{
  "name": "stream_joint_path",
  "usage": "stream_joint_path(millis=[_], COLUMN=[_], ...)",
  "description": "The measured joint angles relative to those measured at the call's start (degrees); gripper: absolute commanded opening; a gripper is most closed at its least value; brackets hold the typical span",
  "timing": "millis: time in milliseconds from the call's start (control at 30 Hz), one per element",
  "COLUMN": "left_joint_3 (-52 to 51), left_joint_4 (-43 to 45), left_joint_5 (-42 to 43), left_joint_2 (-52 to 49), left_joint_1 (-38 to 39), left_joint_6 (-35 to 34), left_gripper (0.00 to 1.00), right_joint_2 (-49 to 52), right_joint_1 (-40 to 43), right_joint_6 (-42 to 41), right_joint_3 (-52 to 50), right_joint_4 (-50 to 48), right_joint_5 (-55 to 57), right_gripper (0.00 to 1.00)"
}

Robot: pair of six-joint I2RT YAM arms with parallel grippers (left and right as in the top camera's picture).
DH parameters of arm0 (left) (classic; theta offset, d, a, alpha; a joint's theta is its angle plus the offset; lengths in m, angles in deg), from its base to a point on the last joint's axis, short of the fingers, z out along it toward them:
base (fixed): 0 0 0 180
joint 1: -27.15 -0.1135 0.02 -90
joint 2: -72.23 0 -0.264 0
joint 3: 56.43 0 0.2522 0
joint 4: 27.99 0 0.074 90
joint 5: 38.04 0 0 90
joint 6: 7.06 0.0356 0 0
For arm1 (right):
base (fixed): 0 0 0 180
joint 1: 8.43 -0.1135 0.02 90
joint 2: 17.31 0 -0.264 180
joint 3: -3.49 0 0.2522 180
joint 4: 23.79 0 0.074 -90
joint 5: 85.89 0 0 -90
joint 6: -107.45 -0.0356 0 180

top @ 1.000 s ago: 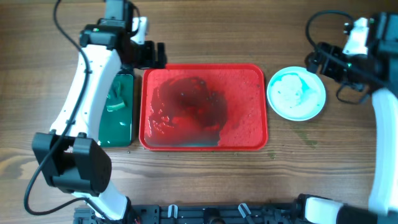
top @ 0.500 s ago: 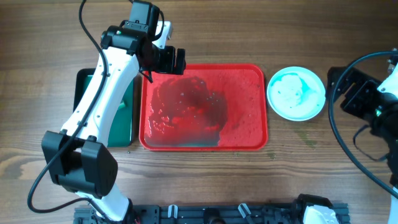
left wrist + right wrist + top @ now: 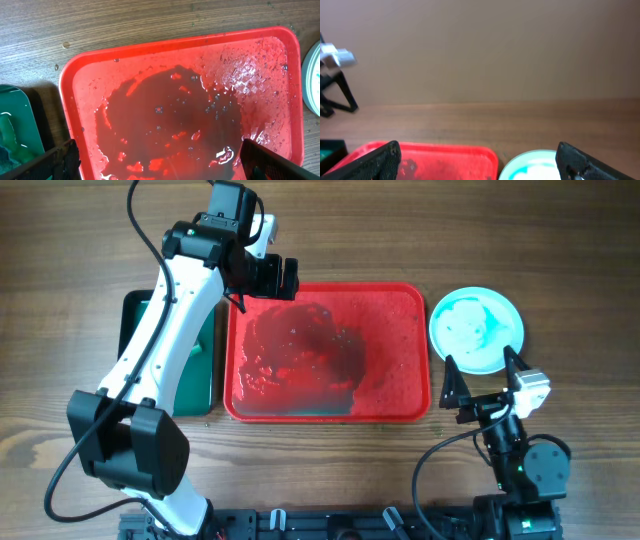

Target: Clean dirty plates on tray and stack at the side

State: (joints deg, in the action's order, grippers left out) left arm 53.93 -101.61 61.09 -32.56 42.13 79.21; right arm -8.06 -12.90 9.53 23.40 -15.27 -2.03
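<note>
The red tray (image 3: 327, 405) lies mid-table, wet, with dark liquid pooled on it and no plates on it; it also shows in the left wrist view (image 3: 75, 90) and the right wrist view (image 3: 445, 152). A stack of pale turquoise plates (image 3: 477, 328) with green-blue smears sits on the table right of the tray, and its rim shows in the right wrist view (image 3: 530, 167). My left gripper (image 3: 270, 277) is open and empty above the tray's back left corner. My right gripper (image 3: 484, 380) is open and empty, raised at the front right, just in front of the plates.
A narrow dark green tray (image 3: 195, 375) with green bits lies left of the red tray, partly under my left arm. It shows at the left edge of the left wrist view (image 3: 15, 130). Wood table all around.
My right arm has swung from the far right edge down to the front right, its gripper now near the plate stack. My left arm has held still since half a second ago.
</note>
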Motion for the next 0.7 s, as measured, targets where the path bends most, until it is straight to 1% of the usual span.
stream_joint_path(millis=[100, 200, 267, 333, 467, 700], left_joint_3=[0.0, 0.0, 0.0, 0.0, 0.0, 0.0], left_joint_4=[-0.1, -0.1, -0.1, -0.1, -0.1, -0.1], left_joint_5=[0.0, 0.0, 0.0, 0.0, 0.0, 0.0], left_joint_2=[0.0, 0.0, 0.0, 0.0, 0.0, 0.0], left_joint_1=[0.0, 0.0, 0.0, 0.0, 0.0, 0.0], left_joint_6=[0.0, 0.0, 0.0, 0.0, 0.0, 0.0], left_gripper=[1.00, 1.00, 1.00, 1.00, 1.00, 1.00], right_joint_2=[-2.4, -5.0, -7.8, -8.2, -8.2, -8.2], right_joint_1=[-0.1, -0.3, -0.3, -0.4, -0.4, -0.4], right_joint_6=[-4.9, -6.1, -1.2, 3.0, 5.2, 5.7], right_joint_3=[-4.8, -5.8, -5.8, -5.8, -5.8, -5.8], right_joint_4=[-0.2, 5.3, 5.1, 5.1, 5.1, 5.1], right_joint_5=[3.0, 3.7, 2.8, 1.6, 1.2, 1.2], right_gripper=[1.00, 1.00, 1.00, 1.00, 0.99, 1.00])
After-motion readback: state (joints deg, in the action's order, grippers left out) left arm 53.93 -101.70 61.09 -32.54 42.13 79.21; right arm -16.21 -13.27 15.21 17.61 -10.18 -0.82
